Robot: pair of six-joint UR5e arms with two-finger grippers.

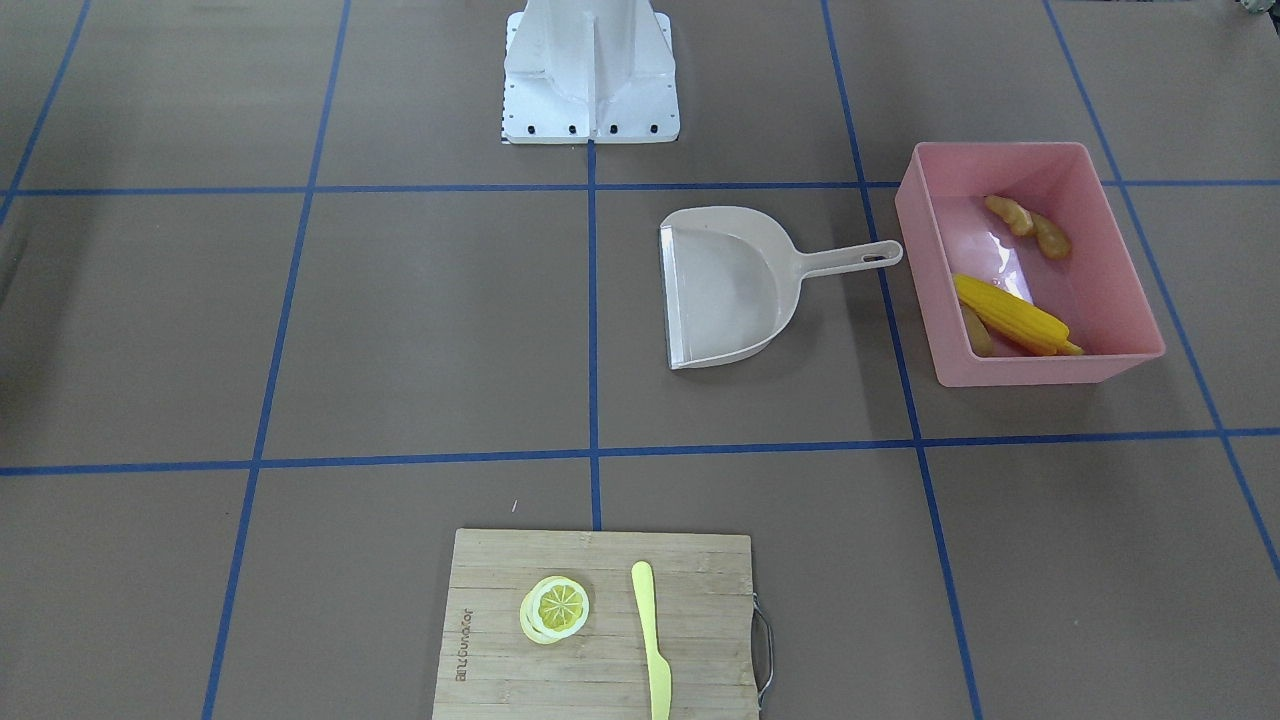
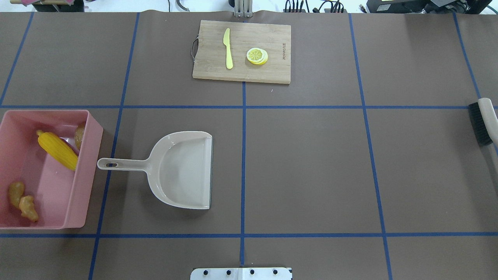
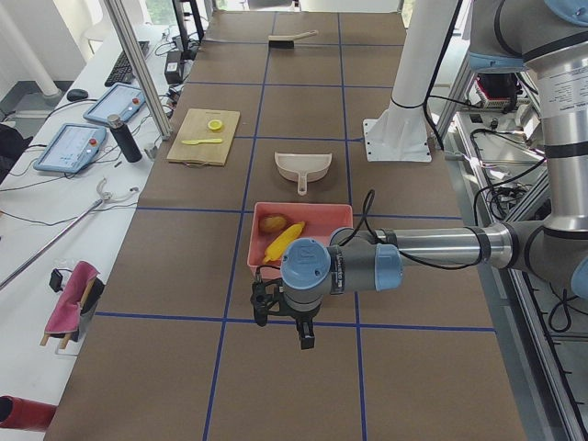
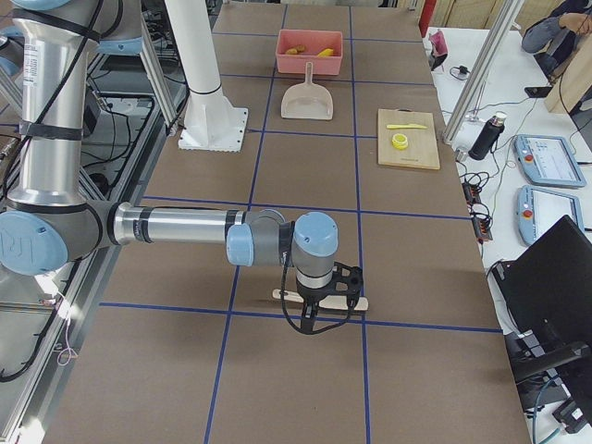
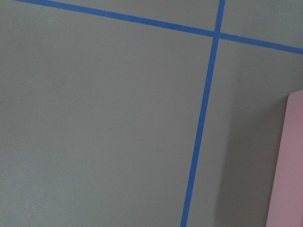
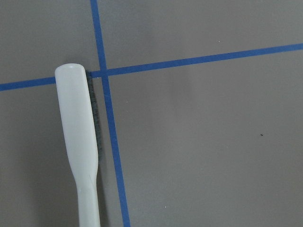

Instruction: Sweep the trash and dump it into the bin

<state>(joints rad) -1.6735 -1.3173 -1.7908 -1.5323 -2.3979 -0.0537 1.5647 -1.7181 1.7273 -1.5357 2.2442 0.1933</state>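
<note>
The pink bin (image 1: 1030, 375) holds the trash: the yellow corn cob (image 1: 1010, 315), the brown potato (image 1: 977, 332) and the tan ginger root (image 1: 1028, 227). They also show in the overhead view: bin (image 2: 87, 175), corn (image 2: 57, 151), potato (image 2: 79, 136), ginger (image 2: 23, 200). My left gripper (image 3: 306, 338) hangs over bare table just beyond the bin (image 3: 266, 213); the left wrist view catches only the bin's corner (image 5: 289, 165). My right gripper (image 4: 313, 319) hangs over a brush (image 4: 361, 303) lying on the table. Both grippers are open.
A beige dustpan (image 2: 183, 171) lies empty beside the bin, handle toward it. The brush (image 2: 482, 122) lies at the table's right end and shows in the right wrist view (image 6: 78, 142). A wooden board (image 2: 272, 74) at the far side carries a lemon slice (image 2: 256, 55) and yellow knife (image 2: 228, 48).
</note>
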